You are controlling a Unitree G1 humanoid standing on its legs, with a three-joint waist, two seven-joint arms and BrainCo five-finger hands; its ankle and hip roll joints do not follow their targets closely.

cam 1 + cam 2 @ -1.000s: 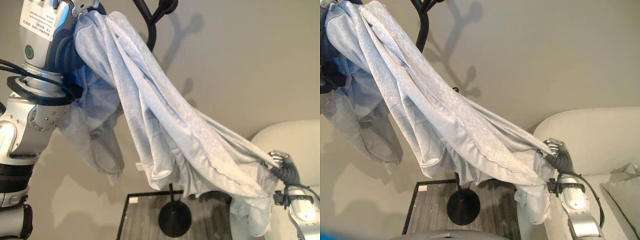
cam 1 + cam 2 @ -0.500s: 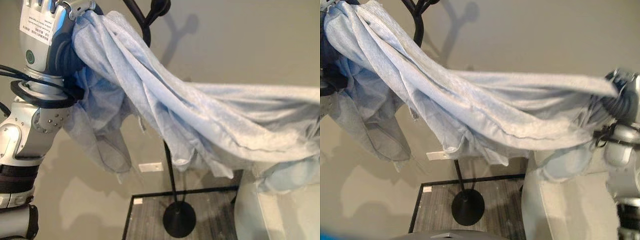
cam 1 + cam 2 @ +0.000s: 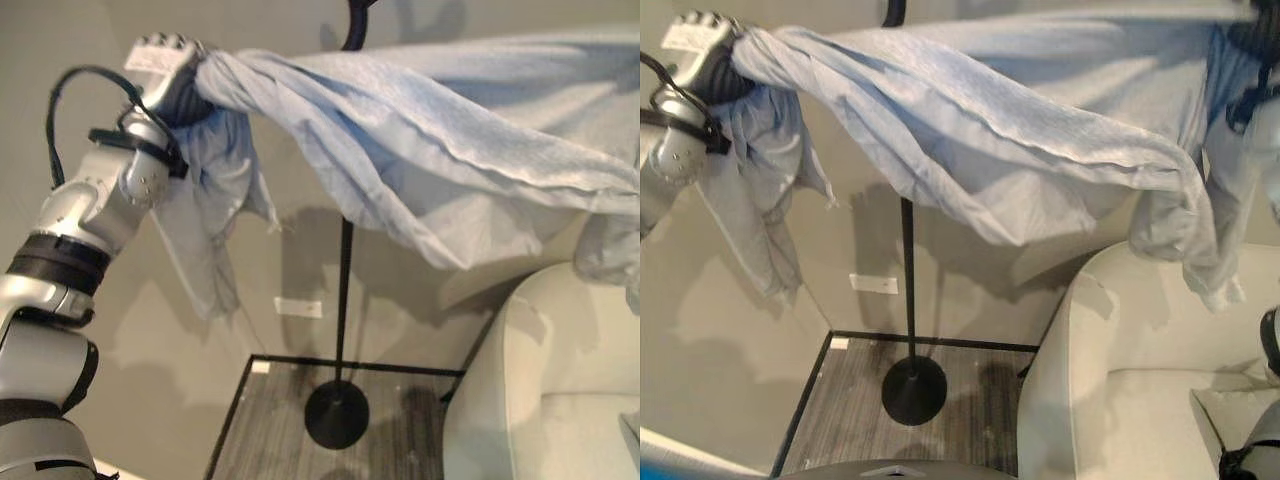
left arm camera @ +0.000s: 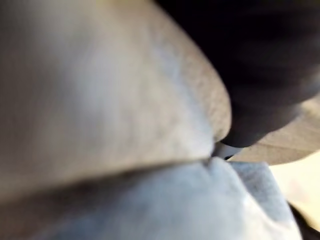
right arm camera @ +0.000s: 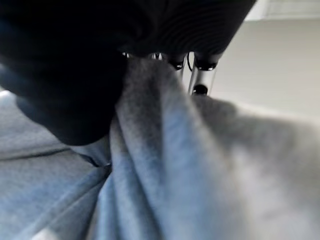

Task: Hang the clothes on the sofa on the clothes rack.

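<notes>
- Clothes: the light grey-blue garment (image 3: 1010, 130) is now stretched almost level across the top of the frame. A second ago it sloped steeply from upper left down to lower right, so the low end has come way up.
- The left hand (image 3: 172, 72) is at the upper left with its fingers clamped round one bunched end, a sleeve dangling below it.
- The right hand (image 3: 1240, 55) is at the upper right edge. It was down by the sofa before. In its wrist view the fingers are curled into the cloth, so it's gripping too.
- The clothes rack (image 3: 906, 270) stands behind the cloth in the middle of the frame, and its pole runs out of the top of the frame above the fabric.
- The sofa (image 3: 1110, 350) sits at lower right, well below the garment now.
- My read: it's lifted high enough, but not yet resting on a hook. Lowering it onto a prong looks like the next bit.
</notes>
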